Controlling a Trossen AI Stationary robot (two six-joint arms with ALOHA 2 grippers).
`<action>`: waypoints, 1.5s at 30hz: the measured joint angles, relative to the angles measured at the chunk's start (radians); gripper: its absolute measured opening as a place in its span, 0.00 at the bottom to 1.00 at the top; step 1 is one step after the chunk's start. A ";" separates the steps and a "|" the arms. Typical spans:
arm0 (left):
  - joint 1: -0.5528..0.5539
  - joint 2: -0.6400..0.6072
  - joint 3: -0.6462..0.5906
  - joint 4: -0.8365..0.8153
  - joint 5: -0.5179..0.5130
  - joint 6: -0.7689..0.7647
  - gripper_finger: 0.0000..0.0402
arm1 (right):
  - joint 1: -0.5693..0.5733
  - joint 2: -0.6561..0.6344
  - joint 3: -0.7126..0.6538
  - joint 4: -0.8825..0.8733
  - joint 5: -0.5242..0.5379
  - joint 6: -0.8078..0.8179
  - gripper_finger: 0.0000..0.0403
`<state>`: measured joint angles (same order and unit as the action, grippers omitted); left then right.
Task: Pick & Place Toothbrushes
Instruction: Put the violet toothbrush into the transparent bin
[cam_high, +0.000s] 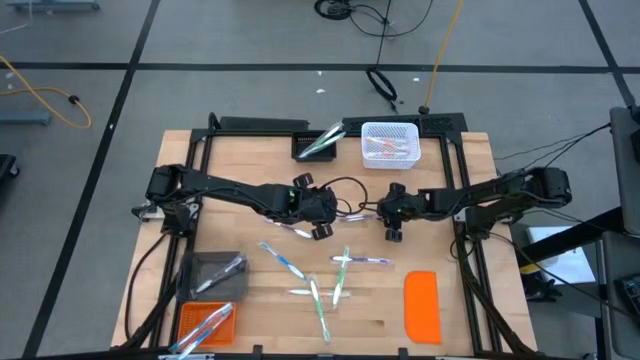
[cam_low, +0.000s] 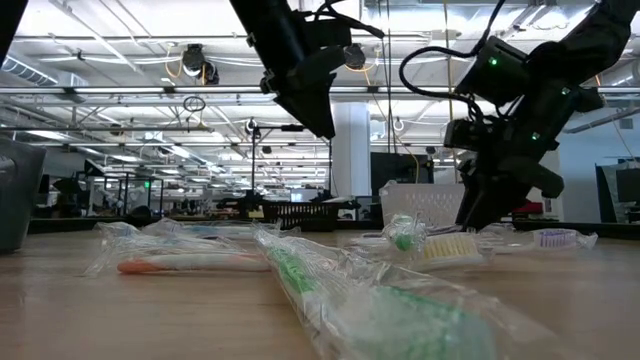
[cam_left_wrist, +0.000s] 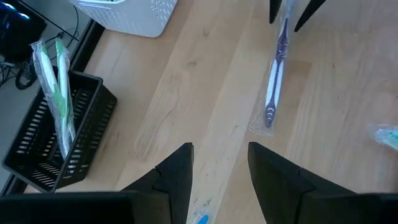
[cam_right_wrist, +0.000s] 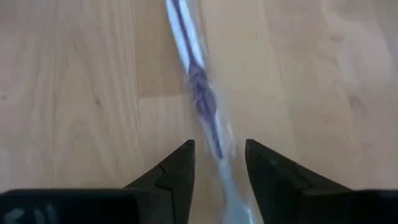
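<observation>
Between the right end effector (cam_right_wrist: 217, 163) fingers, not yet clamped, a purple toothbrush (cam_right_wrist: 198, 81) runs lengthwise ahead; left end effector (cam_left_wrist: 219, 168) apart, farther.

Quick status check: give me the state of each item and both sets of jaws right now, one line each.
Left gripper: jaws open, empty, hovering mid-table.
Right gripper: jaws straddling the purple toothbrush; grip not clear.
Purple toothbrush: wrapped, lying flat on the table.
White basket: upright, toothbrushes inside.
Black basket: upright, wrapped green toothbrush sticking out.
Loose toothbrushes: wrapped, scattered flat on the table.
Orange lid: lying flat.
</observation>
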<state>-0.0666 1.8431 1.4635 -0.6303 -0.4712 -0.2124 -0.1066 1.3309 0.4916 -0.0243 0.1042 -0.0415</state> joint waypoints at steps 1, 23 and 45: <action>0.000 0.000 0.000 0.000 0.000 -0.001 0.39 | 0.000 0.009 -0.002 0.005 0.000 0.000 0.30; 0.000 0.000 0.000 0.037 0.003 0.001 0.39 | 0.045 -0.018 0.007 0.051 -0.001 -0.034 0.02; 0.000 0.001 0.000 0.058 0.220 0.054 0.39 | 0.162 -0.031 0.244 -0.017 -0.001 -0.112 0.02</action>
<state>-0.0666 1.8439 1.4635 -0.5719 -0.2514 -0.1589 0.0551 1.2999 0.7360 -0.0410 0.1033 -0.1538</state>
